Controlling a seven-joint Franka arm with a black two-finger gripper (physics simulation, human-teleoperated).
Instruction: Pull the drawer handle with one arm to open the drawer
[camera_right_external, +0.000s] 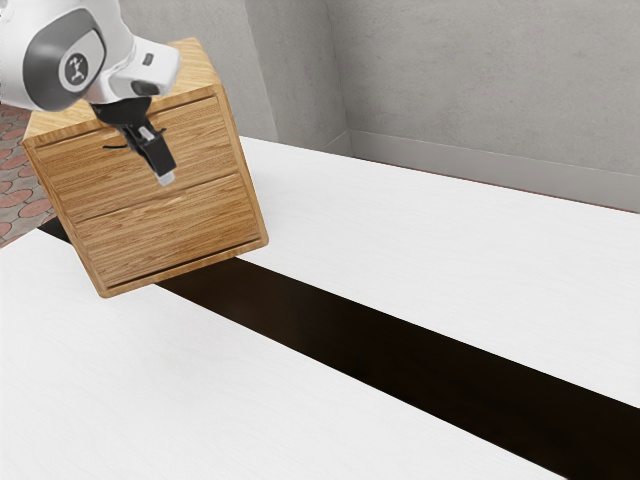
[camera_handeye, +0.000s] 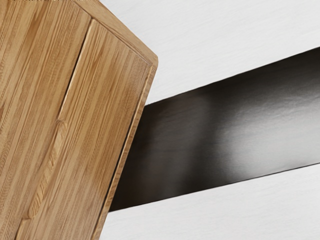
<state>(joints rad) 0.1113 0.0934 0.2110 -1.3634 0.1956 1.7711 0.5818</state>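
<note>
A wooden cabinet (camera_right_external: 150, 210) with two drawers stands tilted at the table's far end, on the exterior view's left. Both drawer fronts sit flush with the cabinet's frame. A thin dark handle (camera_right_external: 112, 144) runs across the upper drawer (camera_right_external: 90, 175). My black gripper (camera_right_external: 160, 165) hangs right in front of that drawer, over the handle's right part, pointing down along the drawer front. In the wrist view the cabinet's front (camera_handeye: 75, 125) is very close, with the seam between its panels and its lower corner in sight.
The white table (camera_right_external: 420, 240) has a wide black strip (camera_right_external: 400, 350) running diagonally from under the cabinet toward the exterior view's right. A grey wall (camera_right_external: 480, 70) lies behind it. Reddish paving (camera_right_external: 15, 170) lies left of the cabinet.
</note>
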